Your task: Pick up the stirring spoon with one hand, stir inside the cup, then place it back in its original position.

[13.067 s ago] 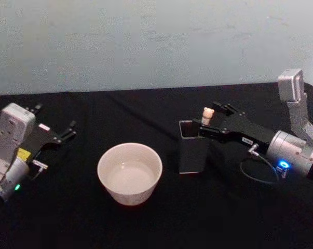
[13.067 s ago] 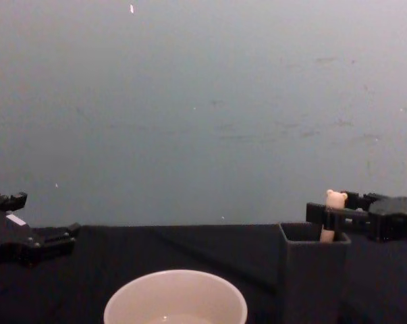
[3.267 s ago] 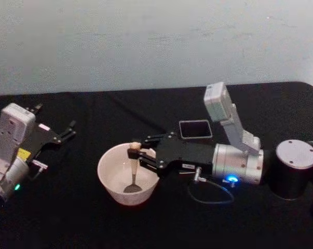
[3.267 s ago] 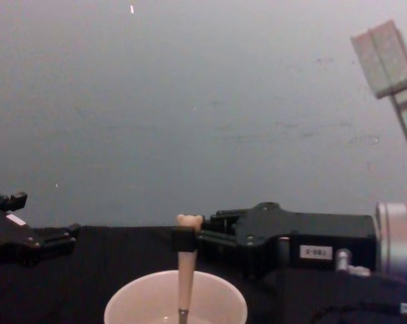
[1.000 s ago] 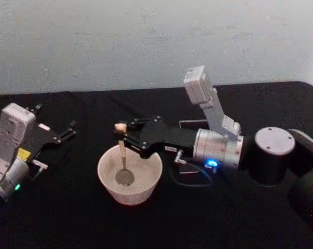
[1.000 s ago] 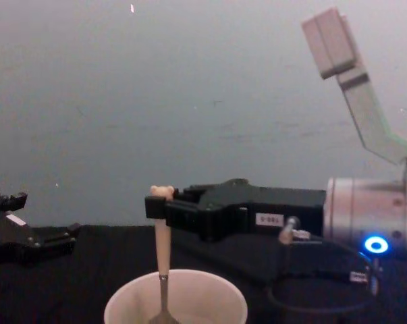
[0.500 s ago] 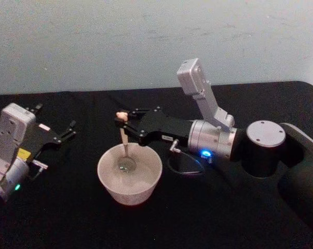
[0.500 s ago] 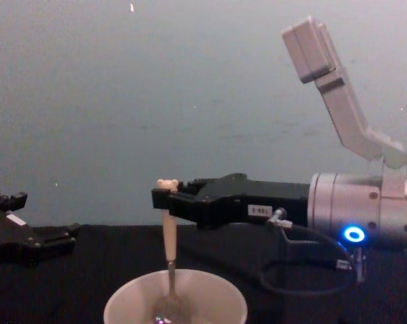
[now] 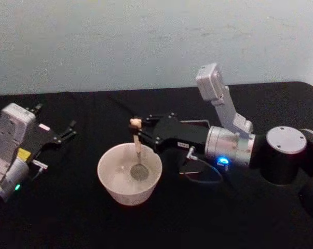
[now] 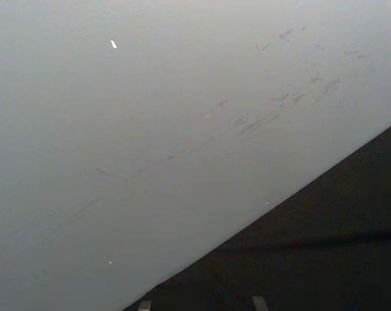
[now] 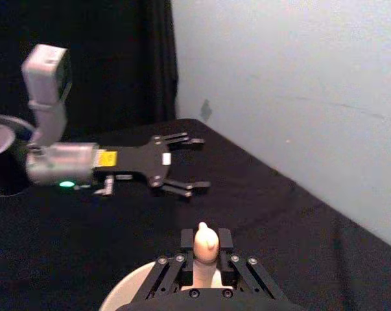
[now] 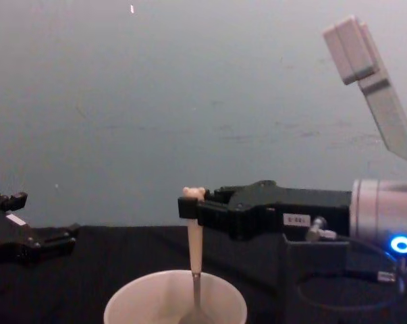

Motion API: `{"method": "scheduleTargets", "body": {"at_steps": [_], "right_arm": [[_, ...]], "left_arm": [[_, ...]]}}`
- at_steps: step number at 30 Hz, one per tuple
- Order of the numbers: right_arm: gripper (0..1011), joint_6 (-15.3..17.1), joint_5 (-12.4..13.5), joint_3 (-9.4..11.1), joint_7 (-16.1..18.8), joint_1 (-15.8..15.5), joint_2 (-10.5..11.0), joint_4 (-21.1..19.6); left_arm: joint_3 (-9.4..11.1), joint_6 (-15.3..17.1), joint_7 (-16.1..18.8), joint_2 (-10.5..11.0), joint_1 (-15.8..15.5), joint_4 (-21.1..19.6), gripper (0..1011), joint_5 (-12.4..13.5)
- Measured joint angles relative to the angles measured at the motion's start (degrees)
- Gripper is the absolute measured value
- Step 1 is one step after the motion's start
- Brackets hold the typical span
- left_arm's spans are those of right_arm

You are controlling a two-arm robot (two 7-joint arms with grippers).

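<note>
While the right gripper (image 9: 137,129) clamps the bear-topped stirring spoon (image 9: 138,150) upright, bowl down inside the cream cup (image 9: 126,193), stirring looks underway; next comes lifting it clear into the dark grey holder (image 12: 294,260), left gripper (image 9: 70,130) parked splayed.

Right gripper (image 9: 137,129), clamped on the spoon (image 9: 138,155), and its arm block the right side of the cup (image 9: 114,192) and the holder (image 12: 289,277) behind. Open table (image 9: 78,176) between cup and left gripper (image 11: 200,163); near strip also free.
</note>
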Motion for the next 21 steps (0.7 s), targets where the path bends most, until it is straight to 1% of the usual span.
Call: {"method": "scheduleTargets", "body": {"at_steps": [1,2,7,10,21], "right_arm": [[214,0.1,0.2,0.0,0.2,-0.3,0.3,-0.5],[214,0.5,0.7,0.0,0.8,-1.1,1.1,-1.9],[214,1.1,1.9,-0.1,1.2,-2.1,2.0,-3.7],[215,1.4,2.4,-0.1,1.1,-2.3,2.0,-4.0],[215,3.0,4.3,0.5,-1.3,-2.1,1.4,-4.0]], "left_arm": [[0.0,0.0,0.0,0.0,0.0,0.0,1001,0.0],[0.0,0.0,0.0,0.0,0.0,0.0,1001,0.0],[0.0,0.0,0.0,0.0,0.0,0.0,1001,0.0],[0.0,0.0,0.0,0.0,0.0,0.0,1001,0.0],[0.0,0.0,0.0,0.0,0.0,0.0,1001,0.0]]}}
